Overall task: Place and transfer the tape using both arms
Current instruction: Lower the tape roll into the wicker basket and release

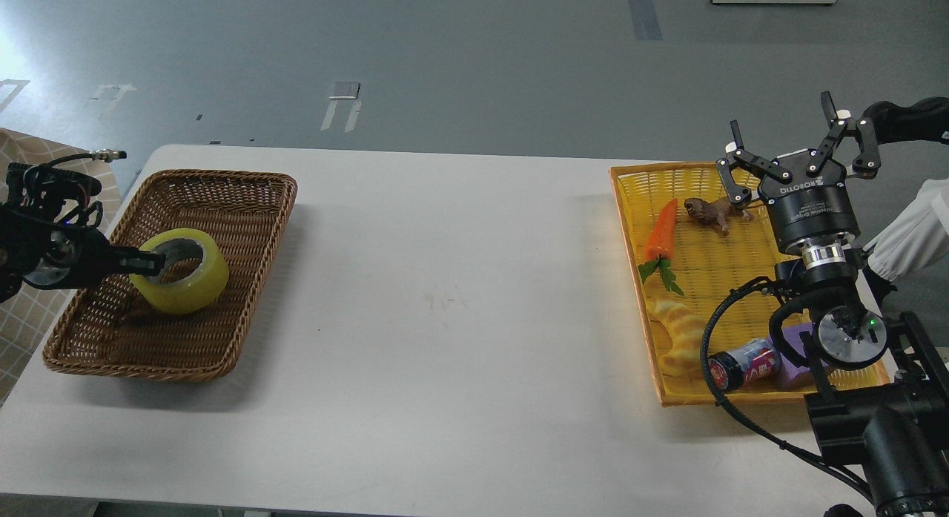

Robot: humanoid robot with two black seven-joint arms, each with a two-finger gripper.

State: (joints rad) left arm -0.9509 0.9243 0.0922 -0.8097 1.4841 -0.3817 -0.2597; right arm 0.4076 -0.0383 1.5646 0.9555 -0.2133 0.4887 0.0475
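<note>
The yellow tape roll (182, 274) with a grey core is over the brown wicker basket (230, 205) at the left. My left gripper (152, 262) comes in from the left and is shut on the roll's near wall, one finger reaching into the core. Whether the roll rests on the basket floor or hangs just above it, I cannot tell. My right gripper (782, 142) is open and empty, fingers spread, raised over the far part of the yellow tray (630, 205) at the right.
The yellow tray holds an orange toy carrot (661, 231), a brown toy animal (712, 213), a yellow croissant-like toy (682, 331), a small can (745, 365) and a purple block (797, 354). A white table (452, 294) lies between basket and tray.
</note>
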